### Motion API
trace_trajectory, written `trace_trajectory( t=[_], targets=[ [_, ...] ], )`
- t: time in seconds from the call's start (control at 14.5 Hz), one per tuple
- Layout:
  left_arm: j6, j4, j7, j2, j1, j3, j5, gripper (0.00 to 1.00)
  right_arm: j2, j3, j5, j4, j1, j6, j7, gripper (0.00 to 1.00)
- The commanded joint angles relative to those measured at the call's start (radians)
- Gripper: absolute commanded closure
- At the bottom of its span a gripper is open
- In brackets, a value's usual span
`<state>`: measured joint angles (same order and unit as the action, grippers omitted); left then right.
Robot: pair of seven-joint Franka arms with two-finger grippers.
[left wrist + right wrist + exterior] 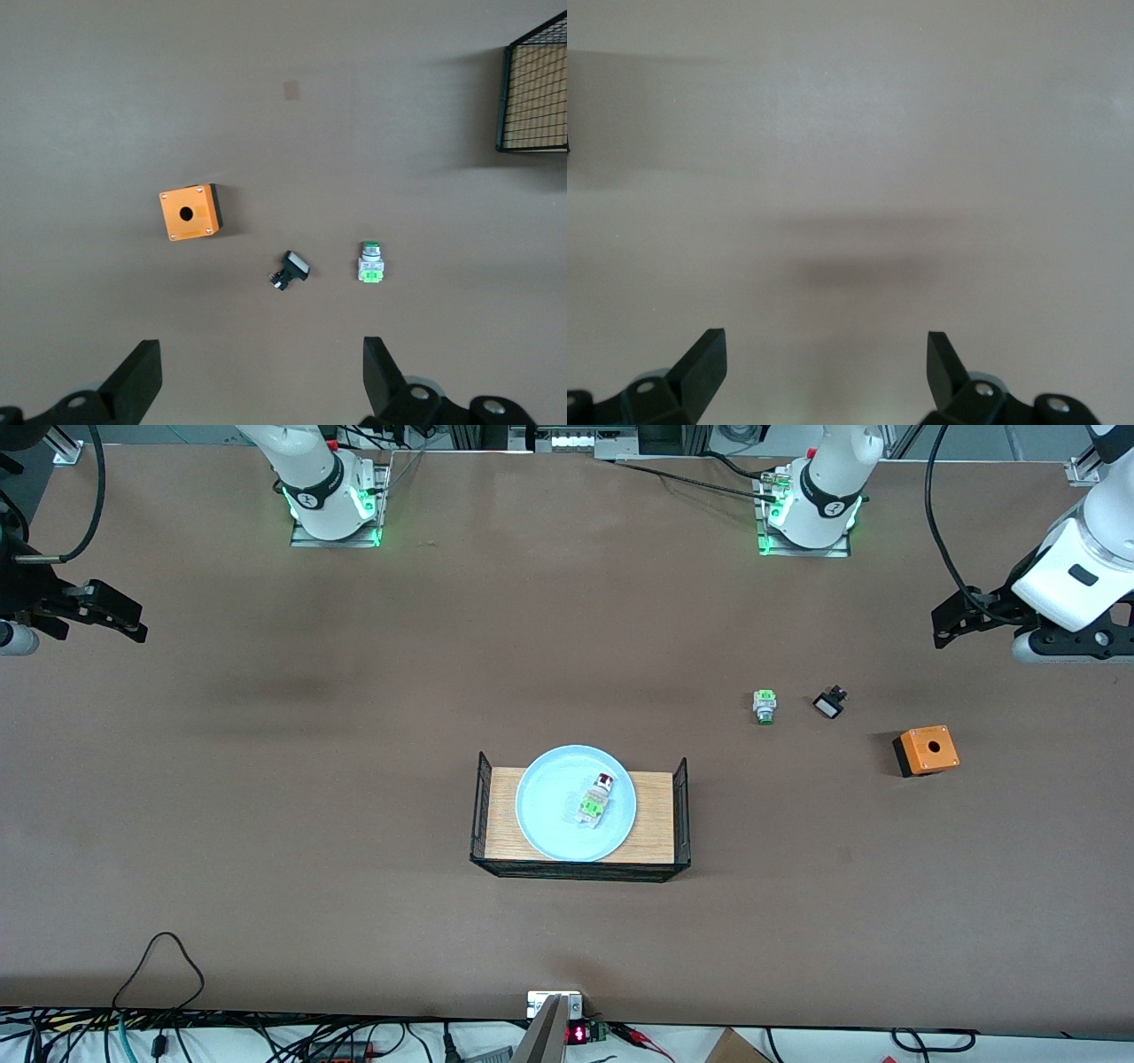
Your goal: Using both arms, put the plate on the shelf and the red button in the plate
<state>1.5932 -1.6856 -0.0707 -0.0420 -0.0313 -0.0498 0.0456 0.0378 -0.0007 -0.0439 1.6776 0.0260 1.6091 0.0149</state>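
Both placements look done to me: plate (576, 803) sits on the wooden tray (660, 815) mid-table, red button (595, 797) lies on the plate, and my left gripper (946, 624) and right gripper (115, 615) hang open, empty, parked over the table ends.

My notes: plate (542, 825), round, pale light-blue, shallow with a raised rim, sits flat on the wooden floor of a black wire tray (484, 806) near the table's middle, its rim overhanging the wood's edges nearer to and farther from the front camera. Red button (595, 799) lies on its side in the plate, toward the left arm's end; whitish body, bright green middle, dark red tip pointing away from the front camera, slightly slanted
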Motion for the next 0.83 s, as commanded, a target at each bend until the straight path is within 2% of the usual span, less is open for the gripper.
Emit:
trace_trajectory(
  t=[0.0, 0.76],
  targets=[
    [0.002, 0.021, 0.016, 0.016, -0.005, 0.004, -0.053, 0.0, 0.019, 0.004, 0.015, 0.01, 0.009, -0.005, 0.005, 0.0],
    [0.024, 0.021, 0.02, 0.02, 0.001, 0.004, -0.053, 0.0, 0.019, 0.004, 0.015, 0.01, 0.009, -0.005, 0.005, 0.0]
  ],
)
